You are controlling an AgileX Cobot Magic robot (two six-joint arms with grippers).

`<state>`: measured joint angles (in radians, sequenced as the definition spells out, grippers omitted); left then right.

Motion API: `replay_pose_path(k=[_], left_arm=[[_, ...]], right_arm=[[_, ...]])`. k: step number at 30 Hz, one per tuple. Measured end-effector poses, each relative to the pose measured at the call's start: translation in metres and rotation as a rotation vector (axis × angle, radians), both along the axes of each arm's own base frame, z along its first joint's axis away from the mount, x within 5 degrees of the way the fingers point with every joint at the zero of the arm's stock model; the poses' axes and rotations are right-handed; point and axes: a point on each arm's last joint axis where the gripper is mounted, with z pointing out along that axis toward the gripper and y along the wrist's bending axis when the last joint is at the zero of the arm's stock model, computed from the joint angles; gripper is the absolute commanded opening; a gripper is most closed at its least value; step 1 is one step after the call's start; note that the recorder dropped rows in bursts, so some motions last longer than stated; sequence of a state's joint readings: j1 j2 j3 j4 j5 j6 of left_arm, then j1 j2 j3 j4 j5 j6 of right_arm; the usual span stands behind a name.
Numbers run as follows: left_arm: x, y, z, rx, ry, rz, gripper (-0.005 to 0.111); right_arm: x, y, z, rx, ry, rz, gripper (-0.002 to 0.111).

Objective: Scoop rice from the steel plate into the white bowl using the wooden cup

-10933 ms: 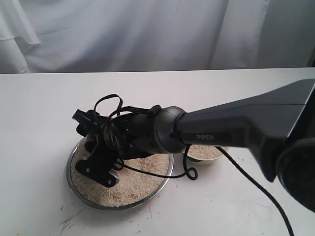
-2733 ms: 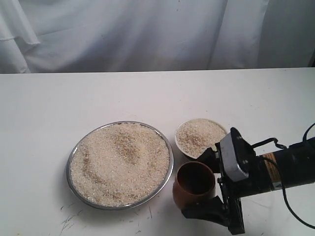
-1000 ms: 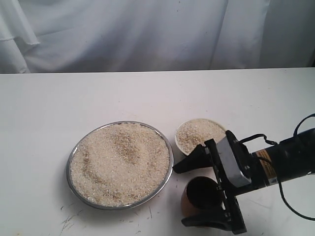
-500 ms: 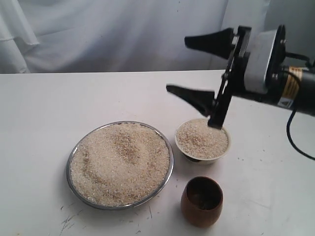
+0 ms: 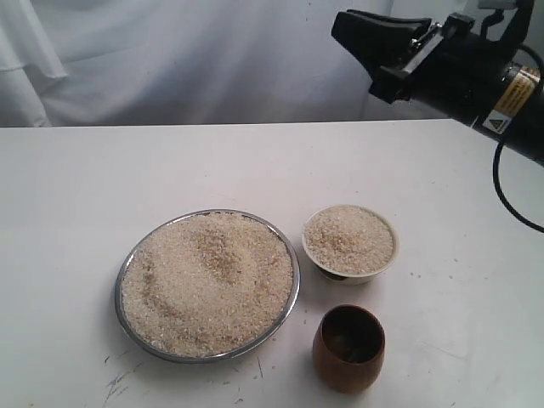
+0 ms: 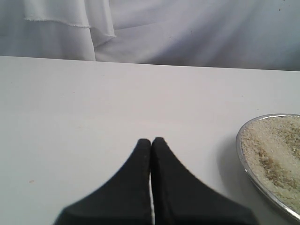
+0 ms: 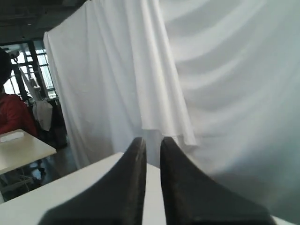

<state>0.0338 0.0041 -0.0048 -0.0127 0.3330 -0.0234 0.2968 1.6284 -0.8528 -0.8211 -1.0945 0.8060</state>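
Release is done: my right gripper [image 5: 344, 25] has left the cup [image 5: 348, 348] upright at 6 o'clock of the heaped bowl [image 5: 374, 273], risen to 1 o'clock and clenched on nothing, my left gripper [image 6: 151, 140] likewise clenched empty, so the scooping is probably finished.

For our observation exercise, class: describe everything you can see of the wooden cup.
The wooden cup is a small, handleless, reddish-brown tumbler with a rounded body and dark inside. It stands upright on the white table, nearer the camera than the white bowl and beside the steel plate, touching neither.
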Motion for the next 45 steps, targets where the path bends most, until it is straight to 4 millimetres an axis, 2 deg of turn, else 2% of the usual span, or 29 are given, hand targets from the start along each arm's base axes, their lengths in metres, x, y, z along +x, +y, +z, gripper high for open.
replay_pose_path(k=[8,14,17,21,28,33,36,40,45], left_arm=[[0.000,0.000,0.000,0.000,0.000,0.000,0.000],[0.000,0.000,0.000,0.000,0.000,0.000,0.000],[0.000,0.000,0.000,0.000,0.000,0.000,0.000],[0.000,0.000,0.000,0.000,0.000,0.000,0.000],[0.000,0.000,0.000,0.000,0.000,0.000,0.000],[0.000,0.000,0.000,0.000,0.000,0.000,0.000],[0.000,0.000,0.000,0.000,0.000,0.000,0.000],[0.000,0.000,0.000,0.000,0.000,0.000,0.000],[0.000,0.000,0.000,0.000,0.000,0.000,0.000]], right_arm=[[0.013,-0.008,-0.025,-0.188,0.216,-0.167,0.006],[0.021,-0.022,-0.036,-0.279,0.293,-0.288,0.006],[0.023,-0.030,-0.037,-0.325,0.311,-0.356,0.006],[0.016,-0.045,-0.021,-0.411,0.319,-0.485,0.006],[-0.022,-0.081,0.030,-0.575,0.292,-0.734,0.006],[-0.064,-0.104,0.077,-0.516,0.211,-0.855,0.005],[-0.090,-0.116,0.095,-0.464,0.149,-0.899,0.000],[-0.123,-0.128,0.098,-0.442,0.069,-0.931,0.000],[-0.161,-0.138,0.073,-0.429,0.042,-0.951,0.000]])
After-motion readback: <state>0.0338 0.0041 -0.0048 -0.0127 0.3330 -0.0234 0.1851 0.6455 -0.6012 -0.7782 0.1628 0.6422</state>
